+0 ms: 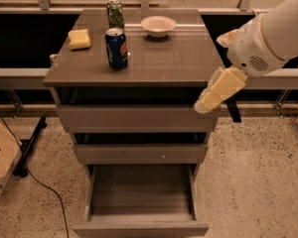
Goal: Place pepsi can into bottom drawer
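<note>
Starting nearest the camera, the bottom drawer (141,228) is seen pulled well out of the cabinet, w/ its flat grey floor in full view and its plain front at the lower edge of the shot. To the L, a cardboard box (0,157) is set on the speckled floor, w/ a black cable (45,191) trailed btwn it and the cabinet.

Above the open drawer, the middle drawer (139,153) and the top drawer (134,118) are stacked, each w/ a dark gap over its front.

The end effector (208,100) is held at the cabinet's R front corner, well above the tabletop's height. It is cream-coloured, angled down and to the L, and its tip is seen against the R end of the top drawer. It is carried by a white arm (268,38) reaching in from the upper R. It is wide open.

Further back, the pepsi can (116,48) is stood upright on the tabletop, L of centre and well apart from the end effector. A yellow sponge (79,38) is placed behind it to the L. At the far edge, a green can (115,14) is stood near a white bowl (158,25).
</note>
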Action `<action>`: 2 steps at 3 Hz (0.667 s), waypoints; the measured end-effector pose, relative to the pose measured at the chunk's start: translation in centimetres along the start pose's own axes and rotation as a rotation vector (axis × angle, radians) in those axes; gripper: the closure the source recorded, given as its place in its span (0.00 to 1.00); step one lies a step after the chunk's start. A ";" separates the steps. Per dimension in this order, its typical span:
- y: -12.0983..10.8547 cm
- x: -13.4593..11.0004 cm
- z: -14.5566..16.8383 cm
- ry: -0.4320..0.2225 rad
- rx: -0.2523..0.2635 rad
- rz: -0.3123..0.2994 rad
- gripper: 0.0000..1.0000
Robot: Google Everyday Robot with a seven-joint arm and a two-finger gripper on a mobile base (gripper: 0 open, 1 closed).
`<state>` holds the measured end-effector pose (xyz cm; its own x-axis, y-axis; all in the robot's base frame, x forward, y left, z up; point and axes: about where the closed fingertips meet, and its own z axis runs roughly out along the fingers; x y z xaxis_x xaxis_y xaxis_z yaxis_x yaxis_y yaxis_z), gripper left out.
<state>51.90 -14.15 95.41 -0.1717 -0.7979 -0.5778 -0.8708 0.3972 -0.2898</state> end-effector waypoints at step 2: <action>-5.8 -7.8 11.8 -0.227 -0.008 0.049 0.00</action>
<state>63.72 -4.85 92.58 -0.1062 -0.6553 -0.7479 -0.8676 0.4285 -0.2522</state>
